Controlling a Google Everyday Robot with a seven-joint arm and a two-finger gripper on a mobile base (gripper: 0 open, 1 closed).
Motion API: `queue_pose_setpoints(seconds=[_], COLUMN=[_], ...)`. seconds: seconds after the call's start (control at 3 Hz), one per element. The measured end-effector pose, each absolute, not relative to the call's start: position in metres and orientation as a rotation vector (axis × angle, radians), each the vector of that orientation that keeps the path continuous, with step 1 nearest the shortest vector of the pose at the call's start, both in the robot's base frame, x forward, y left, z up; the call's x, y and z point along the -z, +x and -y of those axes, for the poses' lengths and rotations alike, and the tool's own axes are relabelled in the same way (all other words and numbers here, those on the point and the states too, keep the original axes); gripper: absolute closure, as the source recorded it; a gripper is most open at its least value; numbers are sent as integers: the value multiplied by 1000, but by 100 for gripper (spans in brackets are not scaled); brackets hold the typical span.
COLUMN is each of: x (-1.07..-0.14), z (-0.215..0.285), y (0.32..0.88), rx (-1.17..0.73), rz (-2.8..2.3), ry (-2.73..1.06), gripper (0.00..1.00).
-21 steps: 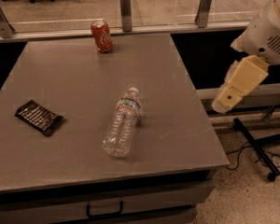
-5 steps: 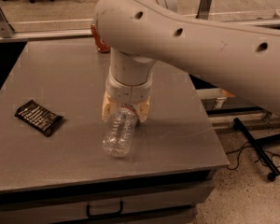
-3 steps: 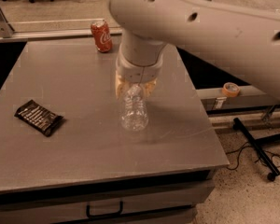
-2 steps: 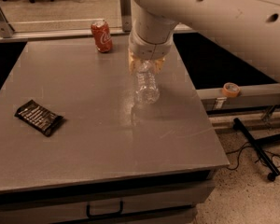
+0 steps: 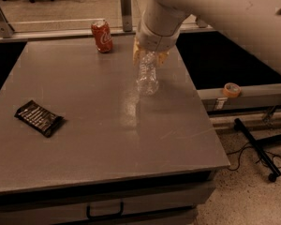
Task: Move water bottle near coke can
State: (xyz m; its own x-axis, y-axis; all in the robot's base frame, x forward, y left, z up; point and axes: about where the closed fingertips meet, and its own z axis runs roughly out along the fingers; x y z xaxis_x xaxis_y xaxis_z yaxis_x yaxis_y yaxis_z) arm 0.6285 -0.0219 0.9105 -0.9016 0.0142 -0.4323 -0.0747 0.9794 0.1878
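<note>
My gripper (image 5: 150, 58) hangs from the big white arm over the far middle of the grey table (image 5: 98, 139). It is shut on the clear ribbed water bottle (image 5: 147, 76), which hangs base down, lifted off the tabletop; its cap end is hidden between the fingers. The red coke can (image 5: 102, 35) stands upright near the table's far edge, to the left of the bottle and a little farther back.
A flat black snack wrapper (image 5: 39, 118) lies at the table's left. A glass rail with metal posts (image 5: 126, 3) runs behind the far edge. A roll of tape (image 5: 232, 89) sits on a ledge to the right. Cables and a wheeled stand leg (image 5: 255, 149) lie on the floor.
My gripper took hold of the bottle lying at mid-table, lifted it, and has carried it toward the far edge, closer to the coke can.
</note>
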Motion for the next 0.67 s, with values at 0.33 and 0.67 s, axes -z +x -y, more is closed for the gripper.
queue_pose_setpoints(seconds=[0.33,0.67], x=[-924,-929], z=[37,38], y=[675,730], rx=[-414,-551], rz=[-2650,-2591], ry=[167,311], gripper=[100,100])
